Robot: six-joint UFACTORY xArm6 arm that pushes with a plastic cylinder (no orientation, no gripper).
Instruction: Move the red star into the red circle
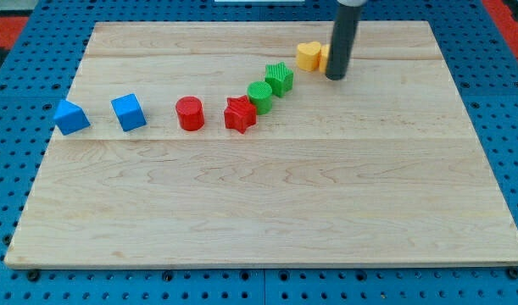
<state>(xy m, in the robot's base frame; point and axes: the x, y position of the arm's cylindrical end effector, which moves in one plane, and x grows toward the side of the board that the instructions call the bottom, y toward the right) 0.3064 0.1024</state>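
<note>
The red star (240,113) lies on the wooden board (267,203), left of centre in the upper half. The red circle (190,113) stands just to its left, with a small gap between them. My tip (336,77) is up and to the right of the red star, well apart from it, beside the yellow blocks. The rod comes down from the view's top edge.
A green circle (260,95) touches the red star's upper right. A green star (279,78) sits beyond it. A yellow heart (308,56) and another yellow block (325,58), partly hidden by the rod, lie next to my tip. Two blue blocks (70,117) (128,112) are at the left.
</note>
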